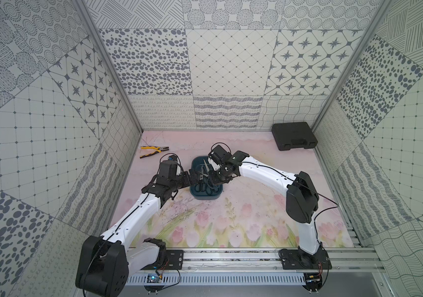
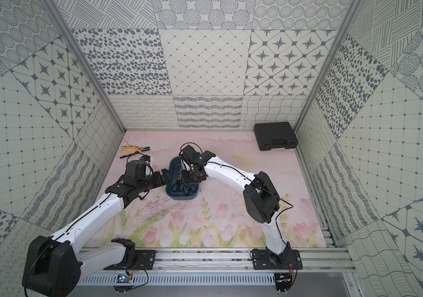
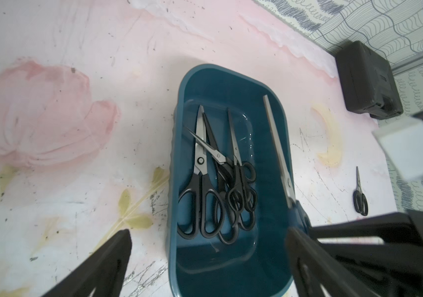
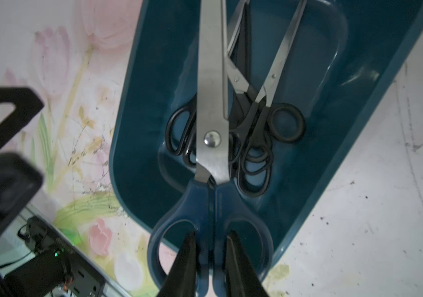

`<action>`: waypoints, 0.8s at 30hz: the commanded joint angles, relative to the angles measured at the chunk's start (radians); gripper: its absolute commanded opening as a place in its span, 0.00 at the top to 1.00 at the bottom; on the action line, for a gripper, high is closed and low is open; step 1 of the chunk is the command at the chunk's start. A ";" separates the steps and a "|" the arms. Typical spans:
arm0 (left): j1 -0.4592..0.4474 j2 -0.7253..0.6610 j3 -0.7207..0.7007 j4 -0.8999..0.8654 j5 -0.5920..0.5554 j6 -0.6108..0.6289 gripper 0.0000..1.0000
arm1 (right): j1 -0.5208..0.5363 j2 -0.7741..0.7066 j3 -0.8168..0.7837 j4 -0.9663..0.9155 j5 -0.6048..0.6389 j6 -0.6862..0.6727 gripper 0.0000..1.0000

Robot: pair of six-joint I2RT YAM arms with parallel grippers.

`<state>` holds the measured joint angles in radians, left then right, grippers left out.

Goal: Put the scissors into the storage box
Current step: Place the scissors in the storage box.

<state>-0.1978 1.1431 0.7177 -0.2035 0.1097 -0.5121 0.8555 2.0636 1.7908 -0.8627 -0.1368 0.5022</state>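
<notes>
Nearest us, the flower-printed bench (image 1: 231,218) carries both arms reaching inward toward its middle. The left fingers (image 3: 107,259) are spread wide and hold nothing; they hover well above the bench, near the edge of the storage box (image 1: 206,197) on the left arm's side.

The storage box lies at the middle of the bench, its long axis running away from us. Inside it we see four black-handled scissors (image 3: 200,180) lying on the bottom, overlapping one another, with their loops toward the near end and their blades toward the far end.

The right fingers (image 4: 184,257) are pinching the blue-handled scissors (image 4: 213,144) by the handles, one finger in each loop and pressing on the middle bars. That pair hangs over the box, above the black-handled ones, with its closed blades pointing toward the far end. We cannot tell whether it touches the box.

A small black pair (image 3: 360,195) lies on the bench outside the box, on the side away from the left arm.

Farther back, the yellow-and-black pliers (image 1: 153,151) lie at far left, and a black tool case (image 1: 294,135) sits in the far right corner.
</notes>
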 commanded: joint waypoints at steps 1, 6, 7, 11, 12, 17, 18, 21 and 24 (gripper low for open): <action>0.009 -0.030 -0.022 -0.018 -0.069 -0.072 0.01 | -0.006 0.042 0.061 0.059 0.018 0.068 1.00; 0.009 -0.028 -0.018 -0.026 -0.051 -0.064 0.01 | -0.006 0.096 0.083 0.067 0.034 0.081 0.77; 0.010 -0.027 -0.018 -0.022 -0.044 -0.060 0.01 | -0.006 0.103 0.090 0.067 0.028 0.077 0.72; 0.009 -0.032 -0.010 -0.022 -0.028 -0.051 0.01 | -0.006 0.098 0.104 0.067 0.026 0.059 0.47; 0.009 -0.037 -0.008 -0.023 -0.028 -0.051 0.01 | -0.006 0.088 0.103 0.067 0.034 0.053 0.42; -0.017 -0.051 0.049 -0.008 0.036 -0.039 0.01 | -0.028 -0.030 0.051 0.074 0.063 -0.015 0.38; -0.050 -0.050 0.081 -0.018 0.042 -0.012 0.01 | -0.046 -0.084 0.005 0.093 0.084 -0.032 0.38; -0.220 -0.028 0.193 -0.039 -0.018 0.111 0.01 | -0.153 -0.255 -0.174 0.155 0.125 -0.062 0.35; -0.364 0.023 0.273 0.008 0.039 0.222 0.01 | -0.335 -0.391 -0.349 0.189 0.087 -0.068 0.34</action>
<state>-0.4023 1.1252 0.8883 -0.2390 0.0921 -0.4835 0.6682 1.7714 1.5410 -0.7311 -0.0757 0.4667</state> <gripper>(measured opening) 0.992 0.661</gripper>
